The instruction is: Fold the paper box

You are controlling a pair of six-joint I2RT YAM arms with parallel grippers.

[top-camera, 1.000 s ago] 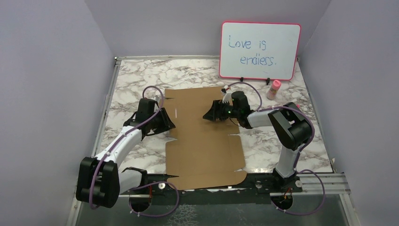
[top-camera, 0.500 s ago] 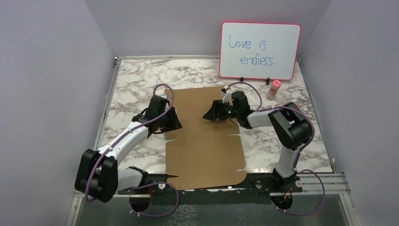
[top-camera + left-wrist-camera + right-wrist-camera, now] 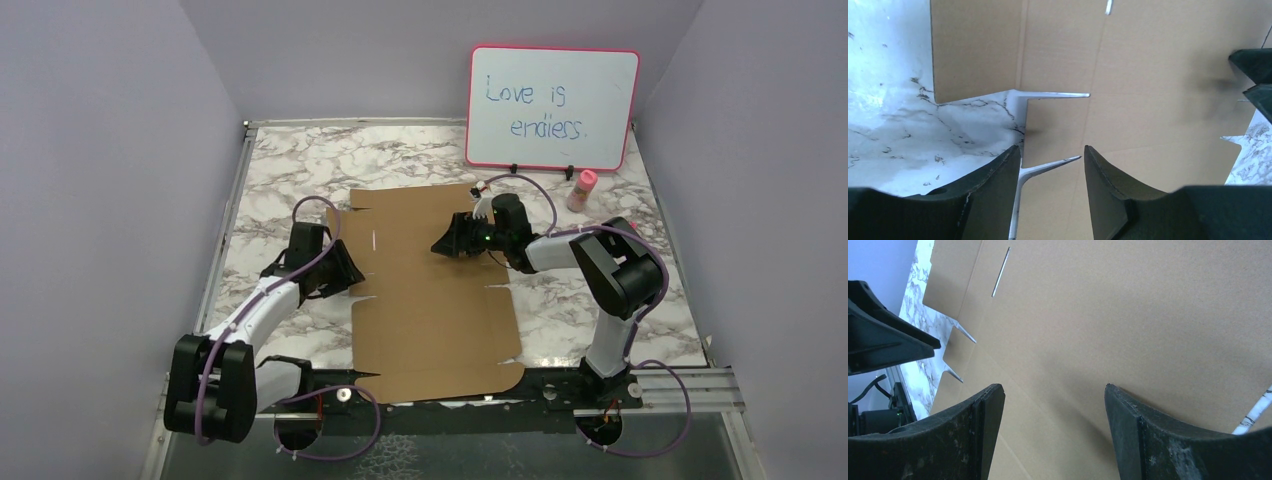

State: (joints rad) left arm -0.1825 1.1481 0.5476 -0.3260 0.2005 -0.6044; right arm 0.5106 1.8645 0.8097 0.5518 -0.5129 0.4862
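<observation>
The paper box (image 3: 430, 290) is a flat brown cardboard sheet with flaps and notches, lying on the marble table. My left gripper (image 3: 352, 272) is open at the sheet's left edge; in the left wrist view (image 3: 1052, 150) its fingers straddle a small side tab between two notches (image 3: 1053, 125). My right gripper (image 3: 442, 244) is open and empty, low over the far middle of the sheet; in the right wrist view (image 3: 1053, 387) only bare cardboard (image 3: 1128, 315) lies between the fingers.
A pink-framed whiteboard (image 3: 552, 108) with blue writing stands at the back right. A small pink-capped bottle (image 3: 581, 190) stands beside it. Grey walls enclose the marble table (image 3: 290, 170) on the left, the back and the right.
My left gripper reached in over the sheet's left flap, then drew back left and nearer; the flap now lies flat. The right arm has not moved.
</observation>
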